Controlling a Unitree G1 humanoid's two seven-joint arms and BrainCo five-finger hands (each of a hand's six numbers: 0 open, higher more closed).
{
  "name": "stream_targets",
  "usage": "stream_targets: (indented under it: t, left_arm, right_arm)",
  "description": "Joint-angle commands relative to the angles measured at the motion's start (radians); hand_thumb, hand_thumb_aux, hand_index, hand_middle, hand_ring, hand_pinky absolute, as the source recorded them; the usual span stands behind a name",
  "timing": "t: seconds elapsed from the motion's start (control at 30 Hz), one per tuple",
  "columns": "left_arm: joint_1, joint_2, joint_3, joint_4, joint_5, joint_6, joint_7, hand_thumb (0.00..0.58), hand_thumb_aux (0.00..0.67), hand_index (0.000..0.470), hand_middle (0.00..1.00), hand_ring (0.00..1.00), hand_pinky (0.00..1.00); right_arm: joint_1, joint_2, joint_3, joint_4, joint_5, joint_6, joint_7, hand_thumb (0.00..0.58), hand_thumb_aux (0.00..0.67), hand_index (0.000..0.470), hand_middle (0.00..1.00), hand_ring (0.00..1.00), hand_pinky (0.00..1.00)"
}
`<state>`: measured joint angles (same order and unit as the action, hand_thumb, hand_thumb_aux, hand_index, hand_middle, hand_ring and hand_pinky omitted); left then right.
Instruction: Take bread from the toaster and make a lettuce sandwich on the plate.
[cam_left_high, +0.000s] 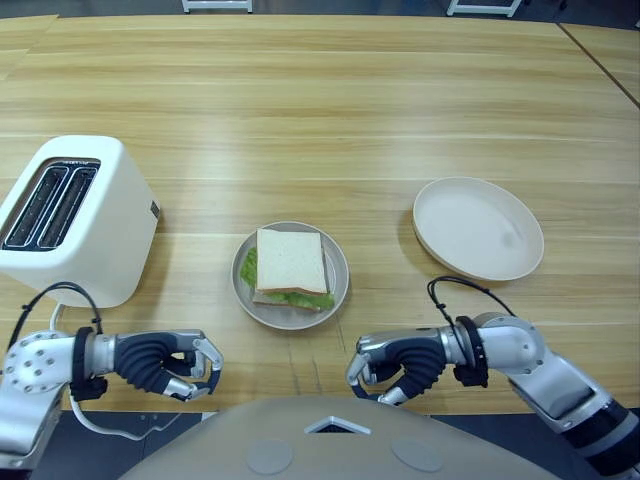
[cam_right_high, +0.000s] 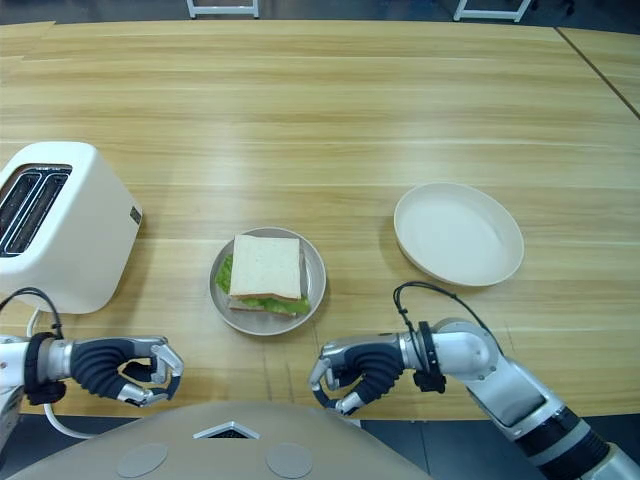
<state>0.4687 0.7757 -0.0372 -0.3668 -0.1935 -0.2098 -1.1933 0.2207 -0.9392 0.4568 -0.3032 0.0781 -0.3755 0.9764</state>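
Near edge: left robot hand (cam_left_high: 160, 365) and right robot hand (cam_left_high: 400, 362) are raised and curled, holding nothing. The sandwich (cam_left_high: 290, 265) is sitting on the plate (cam_left_high: 338, 290); a stray reach risks toppling it.

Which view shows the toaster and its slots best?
The left eye view: the toaster sits almost wholly in frame, both top slots seen end to end. In the right eye view the picture's left edge cuts off its side and clips the slots.
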Motion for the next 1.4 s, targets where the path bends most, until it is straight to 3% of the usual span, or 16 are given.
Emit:
stream_targets:
  t: [0.03,0.23,0.57,0.87,1.07,1.27,1.4]
  left_arm:
    - [-0.096,-0.044,-0.138,0.137,0.119,-0.012,0.027,0.58,0.67,0.47,1.0,1.0,1.0]
    - [-0.193,-0.119,-0.267,0.298,0.188,-0.042,0.07,0.58,0.67,0.47,1.0,1.0,1.0]
    - [-0.389,-0.23,-0.356,0.517,0.41,-0.14,0.369,0.58,0.67,0.47,1.0,1.0,1.0]
    - [-0.625,-0.358,-0.344,0.879,0.605,-0.151,0.833,0.58,0.67,0.47,1.0,1.0,1.0]
    - [-0.787,-0.419,-0.409,1.049,0.74,-0.146,1.023,0.58,0.67,0.47,1.0,1.0,1.0]
    - [-0.981,-0.559,-0.367,1.307,0.712,-0.16,1.205,0.58,0.67,0.47,1.0,1.0,1.0]
    - [-1.021,-0.586,-0.318,1.316,0.688,-0.239,1.358,0.58,0.67,0.47,1.0,1.0,1.0]
  right_arm:
    - [-0.08,0.085,0.058,0.115,-0.174,-0.038,-0.016,0.58,0.67,0.47,1.0,1.0,1.0]
    - [-0.139,0.189,0.099,0.233,-0.295,-0.119,-0.072,0.58,0.67,0.47,1.0,1.0,1.0]
    - [-0.308,0.432,0.056,0.45,-0.543,-0.187,-0.461,0.58,0.67,0.47,1.0,1.0,1.0]
    - [-0.474,0.593,0.051,0.681,-0.737,-0.118,-0.782,0.58,0.67,0.47,1.0,1.0,1.0]
    - [-0.678,0.689,0.087,1.013,-0.855,-0.07,-1.023,0.58,0.67,0.47,1.0,1.0,1.0]
    - [-0.918,0.801,0.079,1.337,-0.907,0.074,-1.383,0.58,0.67,0.47,1.0,1.0,1.0]
    - [-0.977,0.807,0.072,1.361,-0.912,0.089,-1.572,0.58,0.67,0.47,1.0,1.0,1.0]
